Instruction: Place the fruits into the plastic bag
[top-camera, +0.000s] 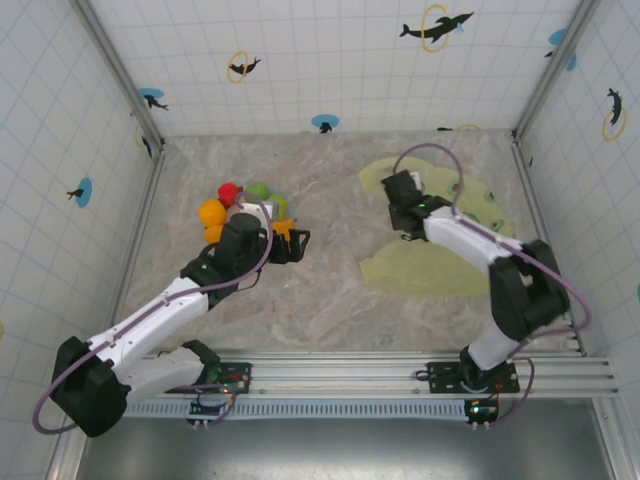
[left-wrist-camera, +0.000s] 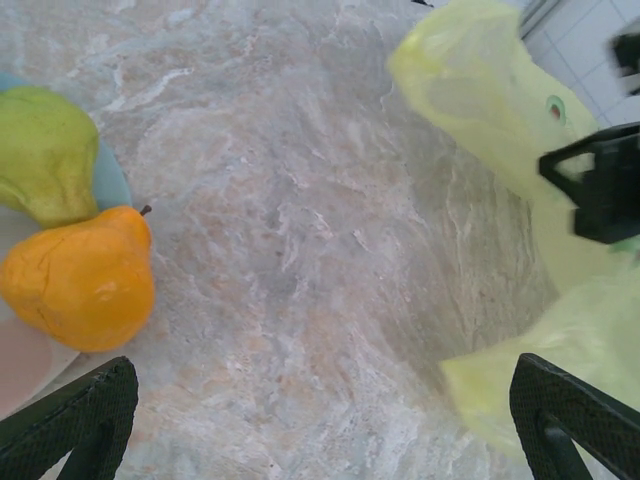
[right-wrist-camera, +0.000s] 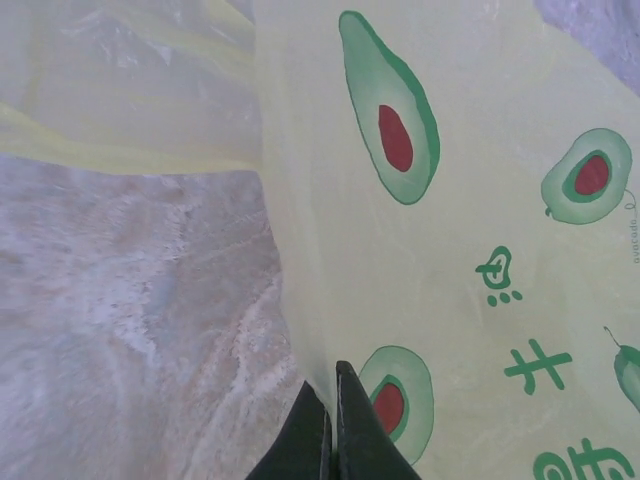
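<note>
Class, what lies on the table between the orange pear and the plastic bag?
Bare marbled tabletop separates orange pear from plastic bag, seen in left wrist view.

We see the fruits (top-camera: 211, 215) bunched together just to the left of the left gripper's (left-wrist-camera: 322, 425) wide-spread jaws. An orange pear (left-wrist-camera: 80, 280) lies on its side just beyond the left finger, with a green pear (left-wrist-camera: 45, 150) against it farther out and a red fruit (top-camera: 230, 191) behind them. The plastic bag (right-wrist-camera: 470, 200) is thin and yellow-green, printed with avocados. It lies flat and creased, and its edge runs straight to the closed jaw tips of the right gripper (right-wrist-camera: 333, 420).
</note>
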